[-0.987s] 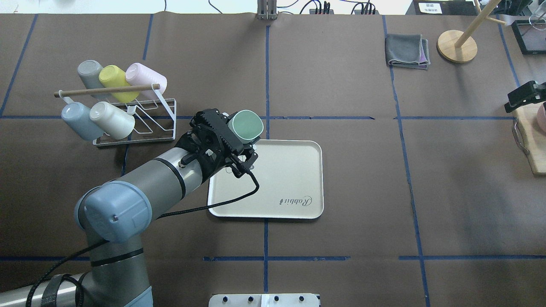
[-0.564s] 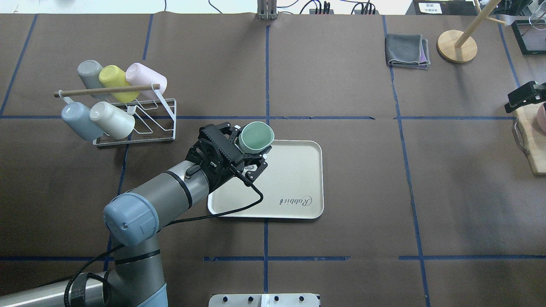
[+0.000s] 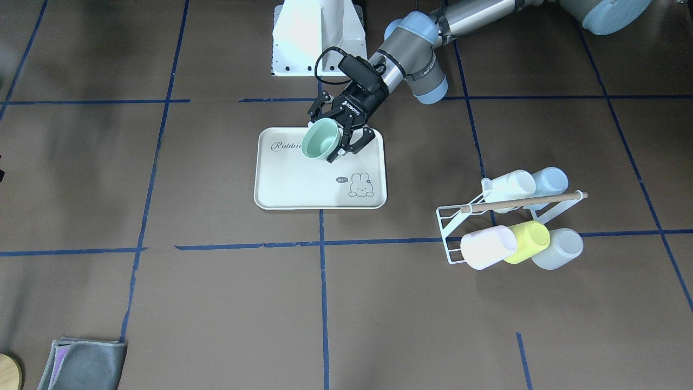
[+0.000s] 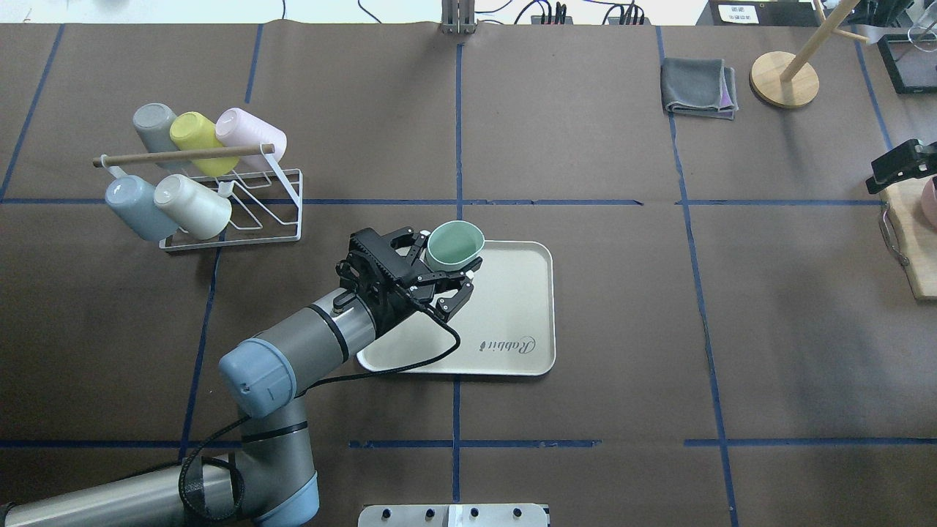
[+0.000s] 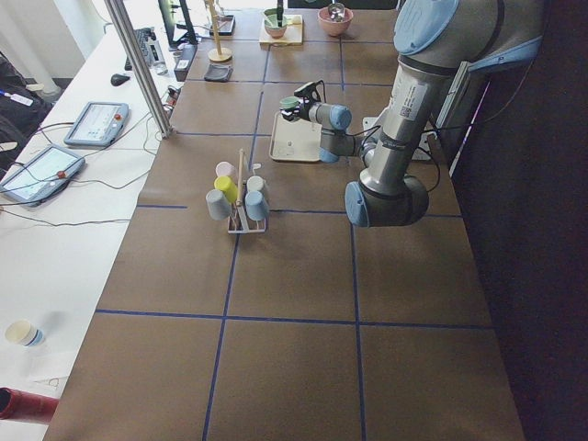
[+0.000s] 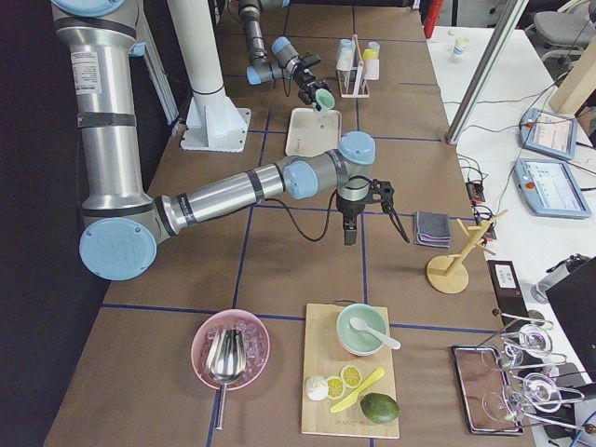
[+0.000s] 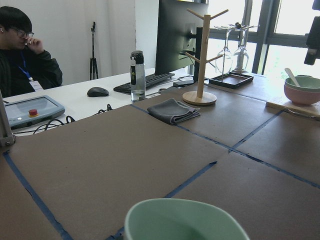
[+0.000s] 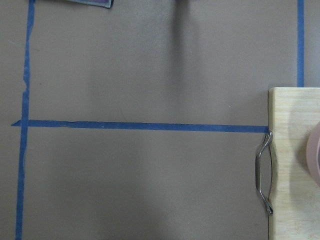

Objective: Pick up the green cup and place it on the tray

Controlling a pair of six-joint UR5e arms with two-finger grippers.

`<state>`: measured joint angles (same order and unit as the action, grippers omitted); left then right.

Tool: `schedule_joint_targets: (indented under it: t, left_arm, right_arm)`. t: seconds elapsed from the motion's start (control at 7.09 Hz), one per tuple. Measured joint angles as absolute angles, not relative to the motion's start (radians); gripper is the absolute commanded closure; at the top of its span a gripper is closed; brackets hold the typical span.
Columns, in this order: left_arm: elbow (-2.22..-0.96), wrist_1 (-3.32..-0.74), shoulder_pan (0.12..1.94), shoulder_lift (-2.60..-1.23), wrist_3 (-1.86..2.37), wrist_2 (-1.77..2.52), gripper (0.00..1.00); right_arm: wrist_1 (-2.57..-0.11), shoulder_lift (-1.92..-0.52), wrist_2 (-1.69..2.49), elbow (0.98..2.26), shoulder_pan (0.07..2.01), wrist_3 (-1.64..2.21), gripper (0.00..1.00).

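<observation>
The green cup (image 4: 454,245) is held in my left gripper (image 4: 441,268), mouth tilted up, above the tray's far left part. The fingers are shut on the cup's sides. It shows in the front view (image 3: 320,140) over the tray's "Rabbit" end, and its rim fills the bottom of the left wrist view (image 7: 185,220). The cream tray (image 4: 512,307) lies mid-table and is also in the front view (image 3: 303,184). My right gripper (image 4: 900,167) hangs at the right edge by a wooden board; I cannot tell whether it is open or shut.
A white wire rack (image 4: 282,201) with several cups lying on it stands left of the tray, also in the front view (image 3: 452,227). A folded grey cloth (image 4: 699,88) and a wooden stand (image 4: 783,79) sit far right. A cutting board (image 8: 295,160) lies under the right wrist.
My left gripper has carried the green cup rightward from beyond the tray's far left corner to over the tray, and the cup has turned more mouth-up. The right arm has not moved.
</observation>
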<state>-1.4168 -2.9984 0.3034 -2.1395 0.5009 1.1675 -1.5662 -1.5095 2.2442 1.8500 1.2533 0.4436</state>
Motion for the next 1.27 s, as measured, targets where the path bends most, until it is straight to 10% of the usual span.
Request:
schedule_joint_targets:
  t: [0.85,1.27]
  left_arm:
    - [-1.287,-3.079,0.281,-2.171,0.579,1.164,0.65]
    - [-1.256,-3.079,0.279,-2.197,0.578,1.160,0.43]
  right_arm:
    - [-1.566,-1.510,2.243,1.841,1.253,0.443,0.00]
    - [-1.566,-1.510,2.243,1.840,1.253,0.443,0.00]
